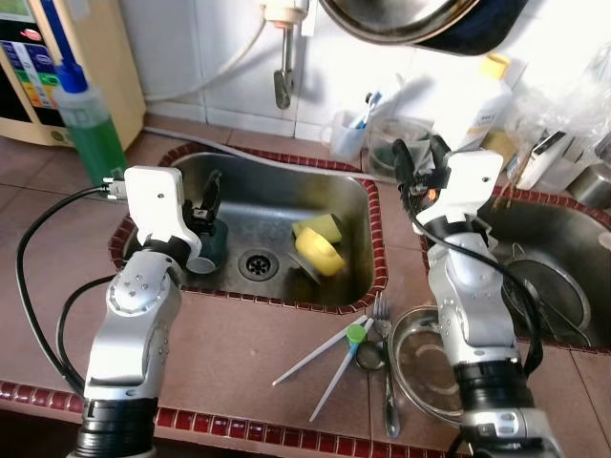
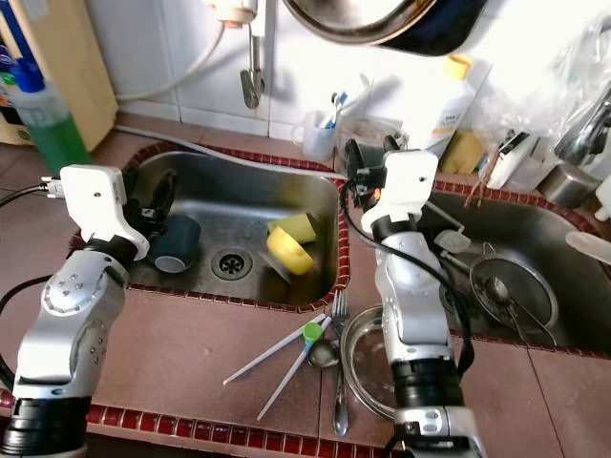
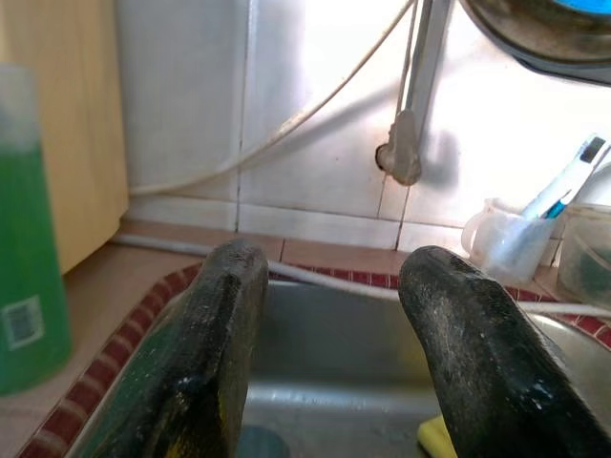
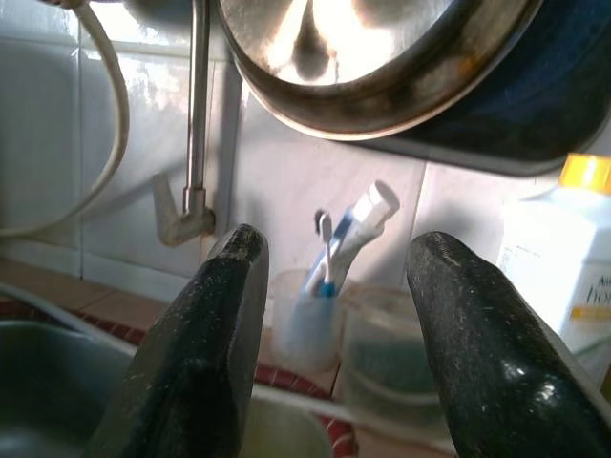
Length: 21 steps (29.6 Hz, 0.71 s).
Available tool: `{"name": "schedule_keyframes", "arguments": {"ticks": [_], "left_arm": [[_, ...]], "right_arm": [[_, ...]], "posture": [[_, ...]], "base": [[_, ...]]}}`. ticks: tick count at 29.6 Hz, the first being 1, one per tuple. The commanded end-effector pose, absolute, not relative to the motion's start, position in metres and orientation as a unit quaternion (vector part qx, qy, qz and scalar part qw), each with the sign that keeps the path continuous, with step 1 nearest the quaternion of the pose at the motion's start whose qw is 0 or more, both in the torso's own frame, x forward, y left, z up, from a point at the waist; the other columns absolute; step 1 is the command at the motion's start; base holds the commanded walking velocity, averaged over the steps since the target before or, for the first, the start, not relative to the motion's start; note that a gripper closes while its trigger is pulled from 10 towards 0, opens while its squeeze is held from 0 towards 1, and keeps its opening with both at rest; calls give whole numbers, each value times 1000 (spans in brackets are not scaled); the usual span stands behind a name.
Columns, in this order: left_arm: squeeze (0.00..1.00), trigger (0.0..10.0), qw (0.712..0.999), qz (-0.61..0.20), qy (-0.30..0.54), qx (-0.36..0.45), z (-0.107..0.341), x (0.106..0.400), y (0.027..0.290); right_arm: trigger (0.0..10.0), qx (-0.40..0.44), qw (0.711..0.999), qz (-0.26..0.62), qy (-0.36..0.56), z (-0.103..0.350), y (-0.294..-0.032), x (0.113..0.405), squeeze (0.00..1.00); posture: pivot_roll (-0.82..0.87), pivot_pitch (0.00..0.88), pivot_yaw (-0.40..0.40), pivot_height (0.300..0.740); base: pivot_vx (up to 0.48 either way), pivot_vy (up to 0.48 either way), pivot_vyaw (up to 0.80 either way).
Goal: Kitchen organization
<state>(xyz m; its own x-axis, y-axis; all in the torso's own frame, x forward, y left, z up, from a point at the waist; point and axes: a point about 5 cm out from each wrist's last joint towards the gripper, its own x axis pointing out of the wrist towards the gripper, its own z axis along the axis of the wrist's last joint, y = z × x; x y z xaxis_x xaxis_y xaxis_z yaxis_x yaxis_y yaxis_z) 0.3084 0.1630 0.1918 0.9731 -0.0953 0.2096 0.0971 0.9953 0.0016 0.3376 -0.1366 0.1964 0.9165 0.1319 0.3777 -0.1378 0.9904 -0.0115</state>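
My left gripper [image 1: 206,198] hangs open over the left end of the steel sink [image 1: 286,181], just above a dark teal cup [image 1: 208,250] lying on its side. Nothing is between its fingers [image 3: 224,315]. A yellow cup and a yellow sponge [image 1: 320,246] lie at the right of the basin, beside the drain [image 1: 258,264]. My right gripper [image 1: 418,153] is open and empty at the sink's back right corner. It points toward a white cup holding toothbrushes [image 4: 310,320].
On the front counter lie a fork [image 1: 382,310], a spoon, two white chopsticks [image 1: 320,353] with a green cap and a round glass lid [image 1: 425,363]. A green soap bottle [image 1: 91,124] stands at the back left. A second sink [image 1: 554,286] holds a strainer. A pan [image 1: 410,19] hangs overhead.
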Motion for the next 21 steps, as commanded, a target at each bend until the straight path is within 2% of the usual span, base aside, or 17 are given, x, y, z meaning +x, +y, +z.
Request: {"name": "schedule_keyframes", "arguments": {"ticks": [1,10,15,21], "left_arm": [[0,10000,994,-52,-101,-3,187,308,160],[0,10000,993,-54,-108,-13,172,302,163],[0,10000,990,-79,-110,25,161,300,159],[0,10000,991,-73,-108,30,154,301,160]], "right_arm": [[10000,5,979,62,-196,198,-137,334,0],[10000,-9,983,72,-167,171,-116,323,0],[10000,-22,983,77,-165,168,-116,325,0],[10000,-27,983,67,-167,166,-121,325,0]], "posture": [[-44,0,-67,740],[-36,0,-66,740],[-29,0,-70,740],[-35,0,-64,740]], "base": [[0,0,0],[0,0,0],[0,0,0],[0,0,0]]}}
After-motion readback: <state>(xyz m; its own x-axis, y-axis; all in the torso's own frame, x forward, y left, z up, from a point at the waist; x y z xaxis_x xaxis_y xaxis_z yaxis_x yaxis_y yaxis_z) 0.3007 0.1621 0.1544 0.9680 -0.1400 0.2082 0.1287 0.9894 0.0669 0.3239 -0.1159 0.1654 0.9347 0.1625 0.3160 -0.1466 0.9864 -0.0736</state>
